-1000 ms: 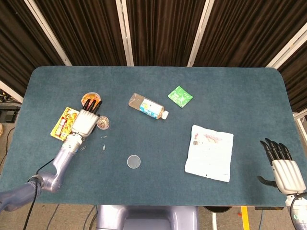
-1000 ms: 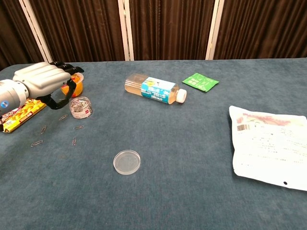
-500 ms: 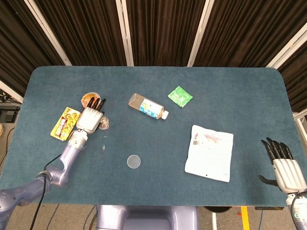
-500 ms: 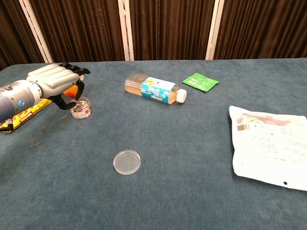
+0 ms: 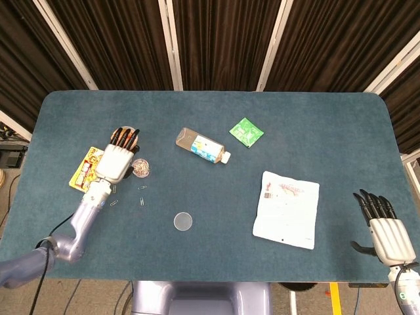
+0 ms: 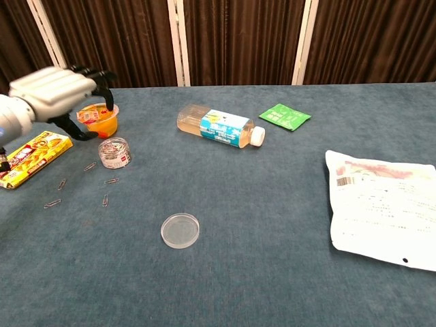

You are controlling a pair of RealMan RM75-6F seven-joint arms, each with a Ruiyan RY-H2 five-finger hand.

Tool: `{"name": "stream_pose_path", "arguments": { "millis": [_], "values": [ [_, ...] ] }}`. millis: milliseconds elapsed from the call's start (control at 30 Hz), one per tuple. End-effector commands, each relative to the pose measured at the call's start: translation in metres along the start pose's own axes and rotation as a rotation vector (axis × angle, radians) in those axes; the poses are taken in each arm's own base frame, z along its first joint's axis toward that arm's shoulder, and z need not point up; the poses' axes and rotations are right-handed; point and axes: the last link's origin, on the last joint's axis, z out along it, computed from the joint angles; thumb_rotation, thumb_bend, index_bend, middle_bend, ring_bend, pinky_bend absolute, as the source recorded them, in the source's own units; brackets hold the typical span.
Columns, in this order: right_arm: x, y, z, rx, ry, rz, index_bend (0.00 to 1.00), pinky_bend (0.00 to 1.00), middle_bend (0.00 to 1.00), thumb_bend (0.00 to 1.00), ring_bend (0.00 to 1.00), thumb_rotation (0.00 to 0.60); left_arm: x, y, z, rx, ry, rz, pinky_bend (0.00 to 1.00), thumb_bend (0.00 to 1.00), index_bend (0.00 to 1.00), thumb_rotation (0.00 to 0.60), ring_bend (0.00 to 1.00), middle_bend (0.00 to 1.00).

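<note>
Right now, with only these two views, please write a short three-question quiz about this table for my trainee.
1. True or false: the bottle stands upright.
2. Which is nearest the left hand? A. green packet B. orange cup C. white bag
3. Fill in: the clear round lid lies ___ from the paper clip jar.

Key: 1 false, it lies on its side. 2 B. 3 apart.

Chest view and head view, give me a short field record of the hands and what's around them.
left hand: raised above the orange cup, fingers spread, holding nothing
right hand: open, near the table's right edge
paper clip jar: upright, lidless
loose clips: scattered beside the jar
clear lid: flat, apart
bottle: lying down
</note>
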Motion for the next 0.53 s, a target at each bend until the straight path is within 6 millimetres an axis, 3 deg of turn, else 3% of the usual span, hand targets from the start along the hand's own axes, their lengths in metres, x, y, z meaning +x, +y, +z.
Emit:
{"name": "stream_pose_path", "arguments": {
  "millis": [33,167,367,533],
  "values": [
    [0.002,-0.001,-0.004,0.009,0.008,0.007,0.00,0.00,0.00,0.00,0.00,0.600,0.034,-0.026,-0.052,0.011,0.107,-0.078,0.00,0.25,0.27,0.600,0.00,0.00],
    [0.005,-0.003,-0.010,0.022,0.032,0.011,0.00,0.00,0.00,0.00,0.00,0.600,0.042,-0.050,-0.112,0.062,0.129,-0.070,0.00,0.24,0.20,0.600,0.00,0.00],
    [0.005,-0.007,-0.017,0.039,0.048,0.006,0.00,0.00,0.00,0.00,0.00,0.600,0.028,-0.071,-0.198,0.209,0.122,-0.114,0.00,0.21,0.10,0.600,0.00,0.00],
    [0.003,-0.007,-0.019,0.022,0.040,-0.010,0.00,0.00,0.00,0.00,0.00,0.600,0.008,-0.088,-0.244,0.387,0.097,-0.197,0.00,0.15,0.03,0.600,0.00,0.00]
  ]
}}
